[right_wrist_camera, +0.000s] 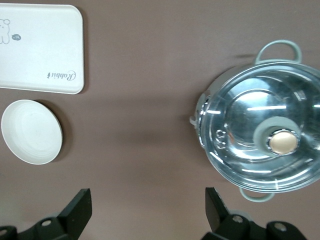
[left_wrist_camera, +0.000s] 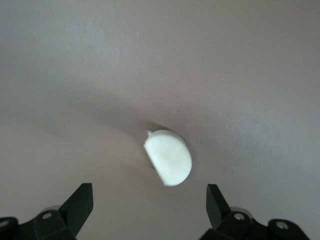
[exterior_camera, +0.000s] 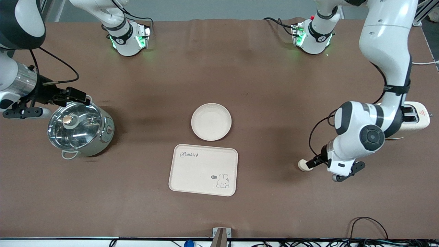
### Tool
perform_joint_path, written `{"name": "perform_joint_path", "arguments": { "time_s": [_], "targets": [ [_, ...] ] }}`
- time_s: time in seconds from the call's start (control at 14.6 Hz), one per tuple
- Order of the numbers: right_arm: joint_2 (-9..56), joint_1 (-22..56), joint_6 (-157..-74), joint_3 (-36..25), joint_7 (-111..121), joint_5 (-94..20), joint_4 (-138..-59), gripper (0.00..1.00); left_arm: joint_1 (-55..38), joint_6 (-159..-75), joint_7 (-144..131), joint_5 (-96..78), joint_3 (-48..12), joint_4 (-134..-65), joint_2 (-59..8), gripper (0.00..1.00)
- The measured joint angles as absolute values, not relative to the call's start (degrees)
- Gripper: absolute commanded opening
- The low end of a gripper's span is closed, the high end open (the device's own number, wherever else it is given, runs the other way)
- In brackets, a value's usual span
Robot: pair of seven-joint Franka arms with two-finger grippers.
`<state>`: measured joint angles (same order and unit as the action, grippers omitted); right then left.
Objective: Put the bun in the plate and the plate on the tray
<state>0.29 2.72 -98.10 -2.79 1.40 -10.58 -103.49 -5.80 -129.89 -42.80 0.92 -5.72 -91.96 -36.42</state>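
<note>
The bun [exterior_camera: 303, 165], a small cream-white half-round lump, lies on the brown table toward the left arm's end. My left gripper [exterior_camera: 311, 164] hangs right beside it, open. In the left wrist view the bun [left_wrist_camera: 168, 157] sits just ahead of the gap of the left gripper [left_wrist_camera: 148, 202], touching neither finger. The round plate [exterior_camera: 211, 121] stands bare mid-table. The "Rabbit" tray [exterior_camera: 203, 169] lies just nearer the camera than the plate, with nothing on it. My right gripper [exterior_camera: 80, 97] waits open and holds nothing, over the edge of a lidded pot. Its wrist view shows the tray [right_wrist_camera: 40, 47] and plate [right_wrist_camera: 31, 131].
A pale grey-green pot with a glass lid [exterior_camera: 80, 128] stands toward the right arm's end; it also appears in the right wrist view as the pot [right_wrist_camera: 265, 140]. A white toaster [exterior_camera: 416, 118] sits toward the left arm's end, partly hidden by that arm.
</note>
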Motion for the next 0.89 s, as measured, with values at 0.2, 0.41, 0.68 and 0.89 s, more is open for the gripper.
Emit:
{"name": "perform_joint_path", "arguments": {
  "time_s": [0.2, 0.41, 0.68, 0.89],
  "targets": [
    [-0.26, 4.1, -105.06, -2.7, 1.4, -13.81, -109.86, 1.0, -6.89, -135.83, -47.82, 0.92, -5.74, -92.57, -39.55, 1.0],
    [-0.66, 6.86, -116.42, -2.54, 1.4, -19.73, -118.66, 1.0, -6.04, -139.81, -48.45, 0.92, -5.62, -92.75, -41.96, 0.85],
    [-0.92, 12.75, -128.62, -2.32, 1.4, -28.95, -128.13, 1.0, -5.78, -140.63, -48.49, 0.92, -5.67, -92.76, -43.39, 0.53],
    [-0.93, 17.31, -135.3, -2.23, 1.38, -32.95, -132.65, 1.0, -6.4, -140.63, -48.49, 0.92, -5.78, -92.76, -43.58, 0.29]
  ]
}}
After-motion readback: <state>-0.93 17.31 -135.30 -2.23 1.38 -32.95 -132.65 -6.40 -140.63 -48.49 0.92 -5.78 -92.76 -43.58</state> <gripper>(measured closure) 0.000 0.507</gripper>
